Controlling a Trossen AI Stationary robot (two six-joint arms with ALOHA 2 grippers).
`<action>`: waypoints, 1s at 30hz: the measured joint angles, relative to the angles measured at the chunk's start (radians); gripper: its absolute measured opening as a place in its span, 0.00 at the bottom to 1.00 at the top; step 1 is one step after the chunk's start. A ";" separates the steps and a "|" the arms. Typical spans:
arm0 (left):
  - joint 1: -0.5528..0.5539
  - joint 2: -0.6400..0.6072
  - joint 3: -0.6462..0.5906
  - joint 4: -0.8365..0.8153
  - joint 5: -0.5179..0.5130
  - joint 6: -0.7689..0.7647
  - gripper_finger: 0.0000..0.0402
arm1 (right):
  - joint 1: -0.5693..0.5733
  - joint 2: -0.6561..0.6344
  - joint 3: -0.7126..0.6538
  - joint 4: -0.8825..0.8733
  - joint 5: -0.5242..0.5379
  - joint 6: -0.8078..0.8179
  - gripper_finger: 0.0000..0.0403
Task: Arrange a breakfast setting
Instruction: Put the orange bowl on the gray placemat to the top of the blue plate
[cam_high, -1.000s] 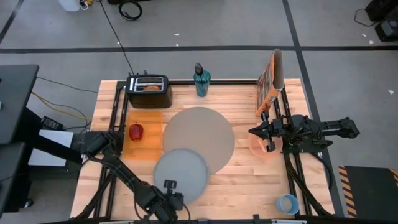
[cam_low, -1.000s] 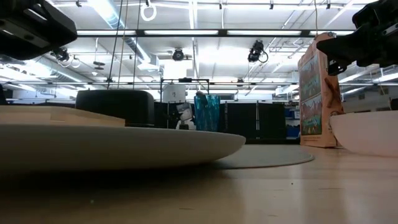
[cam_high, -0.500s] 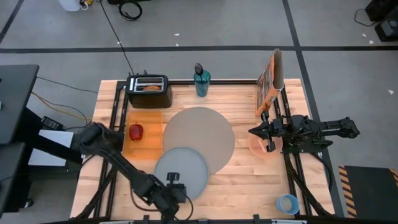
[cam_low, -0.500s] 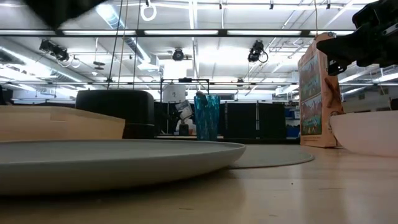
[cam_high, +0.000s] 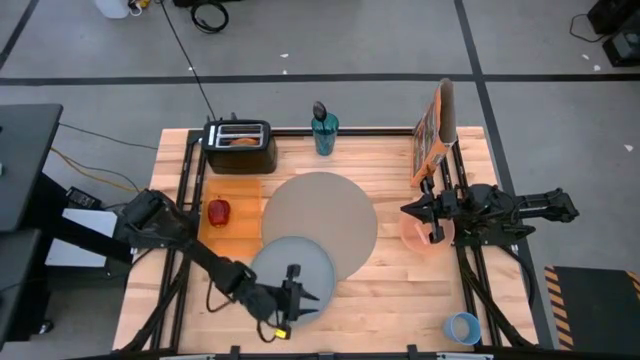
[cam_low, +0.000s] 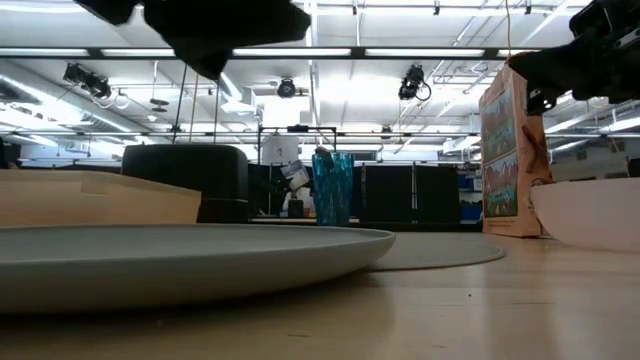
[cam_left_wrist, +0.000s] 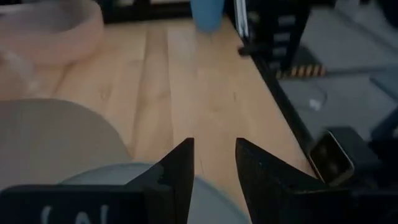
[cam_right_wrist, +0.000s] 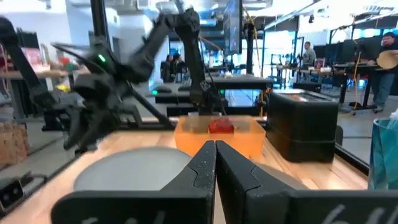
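Observation:
The small round grey plate (cam_high: 288, 268) lies flat, its far right rim overlapping the large grey mat (cam_high: 322, 218). My left gripper (cam_high: 312, 298) hovers part open well above the plate's near right edge (cam_left_wrist: 205, 202), pointing toward the table's right and touching nothing. The pink bowl (cam_high: 424, 234) sits at the right, under my right gripper (cam_high: 408, 212), which is shut and held level above it. The red apple (cam_high: 218, 211) rests on an orange tray (cam_high: 232, 240). The orange cereal box (cam_high: 435, 130) stands at the far right. The light-blue cup (cam_high: 462, 327) stands at the near right corner.
A black toaster (cam_high: 240, 146) with a bagel (cam_high: 240, 141) in its slot stands at the far left, with a teal bottle (cam_high: 324, 130) beside it. Bare wood (cam_high: 390, 290) lies between the plate and the cup. Black frame rails (cam_high: 470, 290) run along both sides.
My left gripper has opened and let go of the plate's near edge, which has settled flat on the table. The gripper has risen, swung toward the table's right along the plate's near rim, and tipped up from pointing down to nearly level.

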 joint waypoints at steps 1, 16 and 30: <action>0.010 0.000 -0.024 0.060 0.000 0.012 0.31 | 0.000 0.000 0.000 0.006 0.000 0.001 0.04; 0.074 0.000 -0.055 0.067 0.000 0.092 0.31 | 0.118 0.291 0.227 -0.097 0.181 0.150 0.01; 0.071 -0.012 -0.055 -0.049 0.001 0.022 0.31 | 0.366 1.025 0.893 -0.977 0.303 0.753 0.02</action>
